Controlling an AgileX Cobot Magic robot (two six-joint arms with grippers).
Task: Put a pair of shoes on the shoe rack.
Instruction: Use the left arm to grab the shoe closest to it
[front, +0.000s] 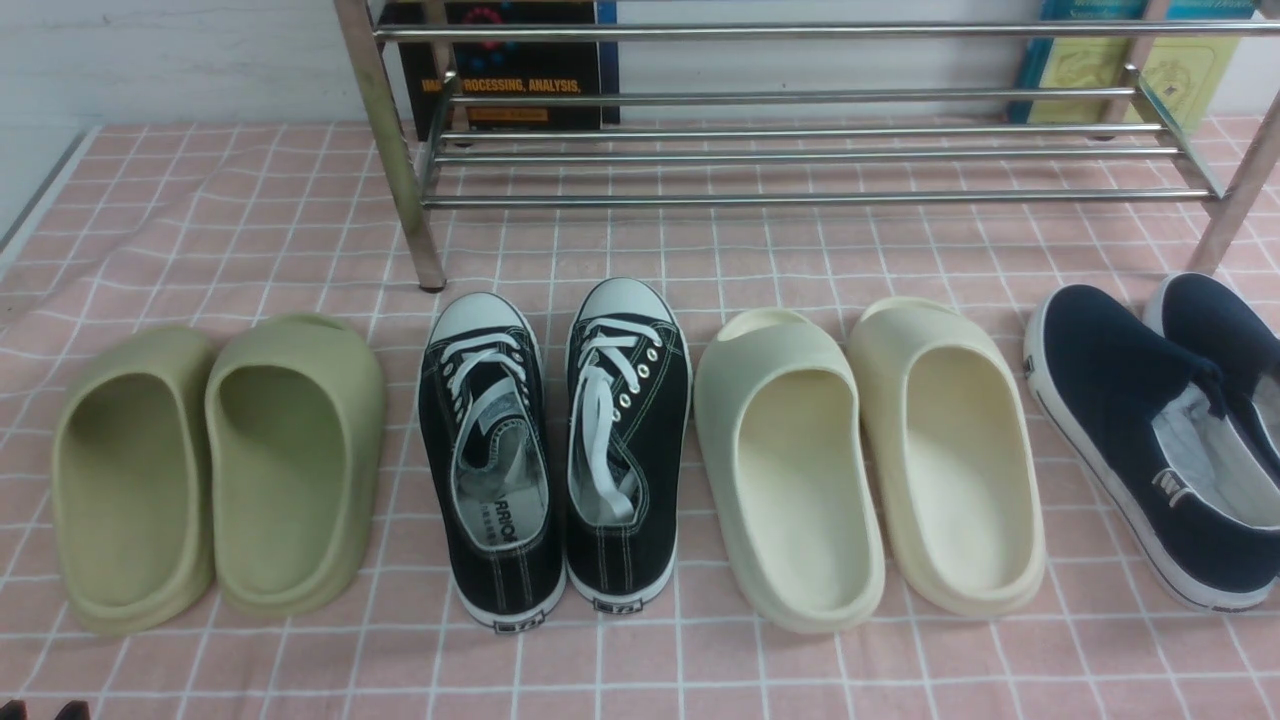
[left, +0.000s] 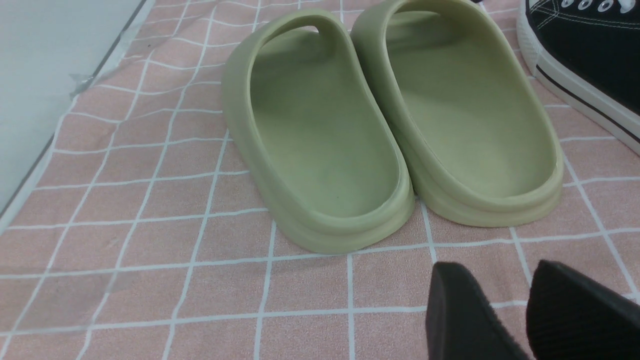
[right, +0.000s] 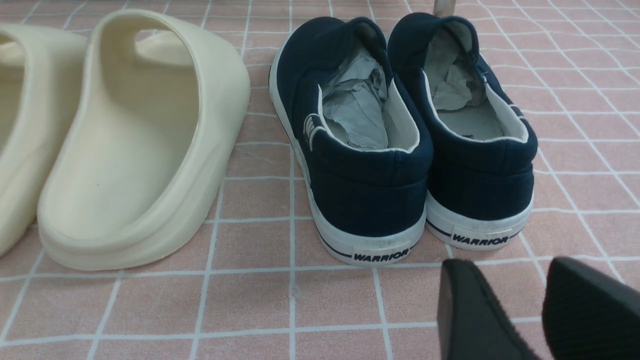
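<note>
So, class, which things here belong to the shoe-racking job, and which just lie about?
Job: black canvas lace-up sneakers with white laces; wide chrome-rod metal shoe rack.
Lying about: olive foam slides; cream foam slides; navy slip-on shoes; pink checked cloth.

You've got a pink surface (front: 250, 230) gridded in white, olive-green slides (front: 280, 470), black sneakers (front: 655, 430) with white laces, stitching and toe caps, pale cream slides (front: 790, 470), navy slip-ons (front: 1100, 390) with white soles, shiny silver chrome rack (front: 780, 198).

A lab-style test desk (front: 40, 200): pink checked cloth (front: 200, 230) spread over it, technical textbooks (front: 520, 65) propped against the wall (front: 200, 60) along its far edge
</note>
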